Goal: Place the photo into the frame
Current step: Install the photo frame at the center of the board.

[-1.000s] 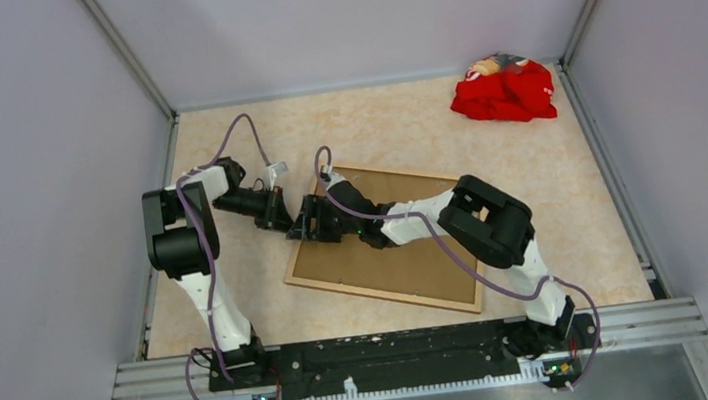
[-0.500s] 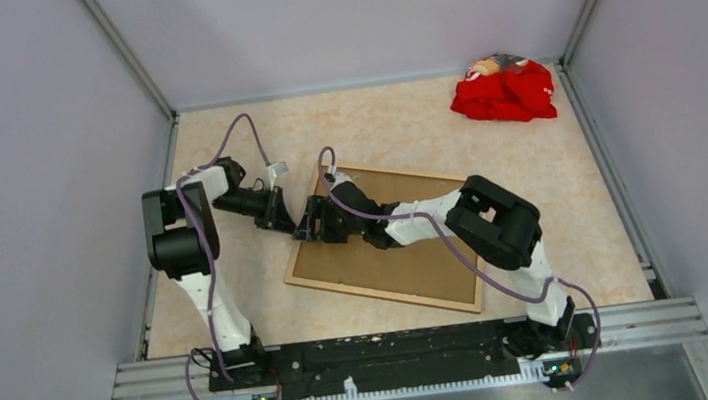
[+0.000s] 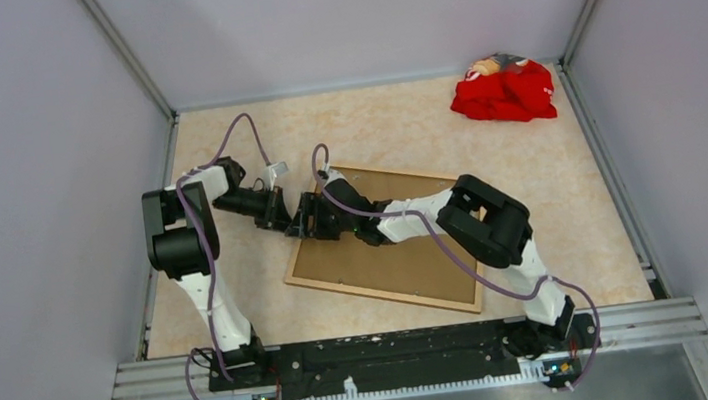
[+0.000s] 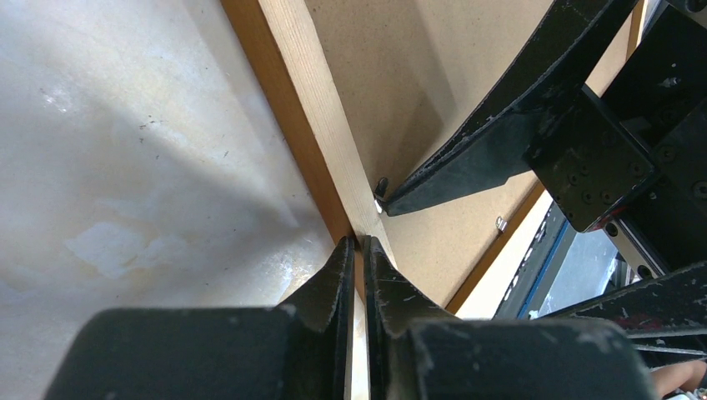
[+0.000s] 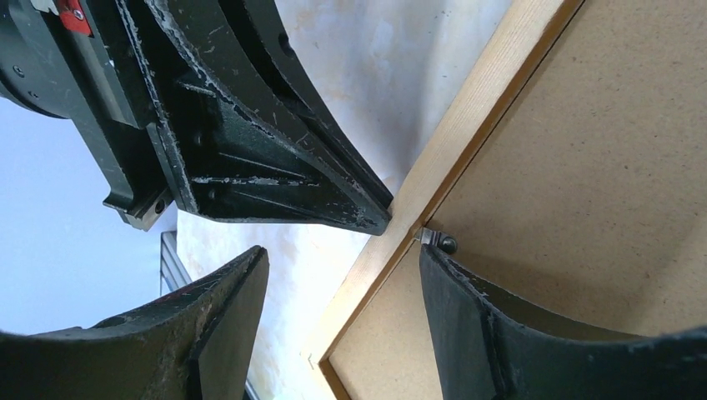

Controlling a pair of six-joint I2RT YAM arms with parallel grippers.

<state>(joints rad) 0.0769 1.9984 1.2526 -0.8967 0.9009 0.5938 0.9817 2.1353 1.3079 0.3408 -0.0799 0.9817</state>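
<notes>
Far left, coming in low over the counter (image 3: 402, 124): left hand (image 3: 286, 218), clenched down to a bare slit, nothing between the fingers. Plants both tips on the left rail of the frame (image 3: 381, 297), right at its outer edge. Seen close from the left wrist: dark tips together on pale wood (image 4: 317, 125), marbled counter to one side, brown board to the other.

Just beside it, and facing it head-on: right hand (image 3: 312, 220), released, spread wide, holding nothing. Straddles that same rail, with one finger out over the counter and the other inside over the backing board (image 3: 408, 264), its tip just beside a small metal clip (image 5: 439, 242) at the rail's inner edge. Sits very close to the left fingertip (image 5: 367, 217) across the wood.

Mid-counter: frame lying flat, pale back up, turned a little askew, board filling it edge to edge. Right arm stretched across the board from the near right.

Far right, back corner: crumpled red cloth (image 3: 504, 92), well apart from frame and hands.
</notes>
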